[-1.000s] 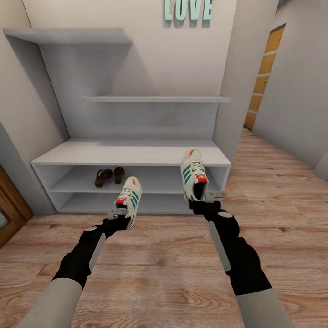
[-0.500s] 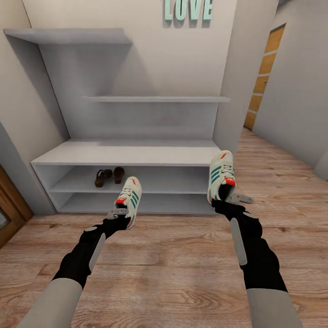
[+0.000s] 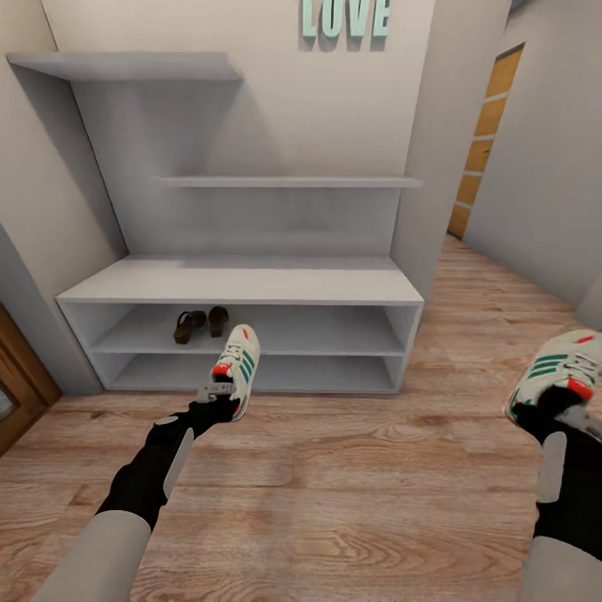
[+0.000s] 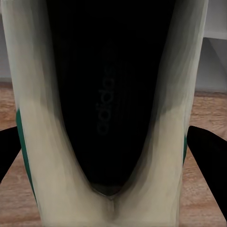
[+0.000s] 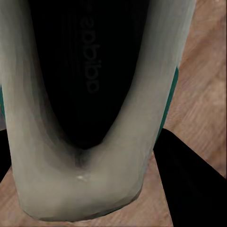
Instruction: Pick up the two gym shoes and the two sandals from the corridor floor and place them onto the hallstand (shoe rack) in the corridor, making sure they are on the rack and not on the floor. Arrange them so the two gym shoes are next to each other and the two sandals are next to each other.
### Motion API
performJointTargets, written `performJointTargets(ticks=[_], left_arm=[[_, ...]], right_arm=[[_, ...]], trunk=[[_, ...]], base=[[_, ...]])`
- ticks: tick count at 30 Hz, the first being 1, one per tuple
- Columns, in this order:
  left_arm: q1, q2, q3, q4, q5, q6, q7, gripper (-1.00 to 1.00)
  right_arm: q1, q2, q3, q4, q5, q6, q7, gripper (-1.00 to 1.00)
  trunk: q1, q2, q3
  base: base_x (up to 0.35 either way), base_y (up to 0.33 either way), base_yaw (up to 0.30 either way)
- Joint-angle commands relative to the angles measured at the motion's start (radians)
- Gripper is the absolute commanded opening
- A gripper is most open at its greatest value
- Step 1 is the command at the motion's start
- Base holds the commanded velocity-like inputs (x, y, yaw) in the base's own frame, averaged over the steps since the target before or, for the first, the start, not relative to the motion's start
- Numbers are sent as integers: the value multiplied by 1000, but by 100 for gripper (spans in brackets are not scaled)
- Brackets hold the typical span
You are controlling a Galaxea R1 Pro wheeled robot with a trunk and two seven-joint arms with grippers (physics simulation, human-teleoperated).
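Note:
My left gripper [image 3: 221, 391] is shut on the heel of one cream gym shoe [image 3: 237, 365], held above the corridor floor [image 3: 318, 493] in front of the hallstand [image 3: 242, 283]. In the left wrist view that shoe's dark opening [image 4: 109, 94] sits between my black fingers [image 4: 208, 153]. My right gripper [image 3: 567, 408] is shut on the other gym shoe [image 3: 553, 373] at the far right, over the floor and well clear of the rack. The right wrist view looks into that shoe's heel [image 5: 90, 156]. The two brown sandals [image 3: 201, 323] lie side by side on the rack's middle shelf, left of centre.
The rack's bench top [image 3: 334, 284] and lowest shelf [image 3: 318, 374] are bare, with two stepped upper shelves [image 3: 284, 181] above. A wooden door [image 3: 21, 385] stands at the left. The corridor runs on past the rack's right end toward another door [image 3: 485, 142].
My right arm has swung far to the right with its gym shoe, from the rack's right end out over the open floor. The left arm and its shoe have not moved.

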Motion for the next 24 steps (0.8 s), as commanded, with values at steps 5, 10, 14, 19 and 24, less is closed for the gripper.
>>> performJointTargets(ticks=[5, 10, 14, 19, 24], left_arm=[[-1, -13, 2, 26, 3, 7, -4, -100], [-1, -26, 1, 34, 2, 6, -2, -100], [-1, -28, 1, 38, 1, 7, -2, -100], [-3, -47, 1, 139, -3, 10, 68, -100], [-6, -109, 1, 210, 0, 10, 312, -100]], right_arm=[[-1, -279, -264, 34, -31, 4, 56, -100], [-1, -465, -314, 197, -26, 3, 98, -100], [-1, -626, -383, 375, -23, 3, 105, -100], [-1, -708, -413, 466, -20, 4, 106, -100], [-1, -716, -415, 473, -19, 4, 105, -100]], trunk=[[0, 0, -1], [0, 0, -1], [0, 0, -1], [0, 0, -1], [0, 0, -1]], base=[[0, 0, 0], [0, 0, 0], [0, 0, 0], [0, 0, 0], [0, 0, 0]])
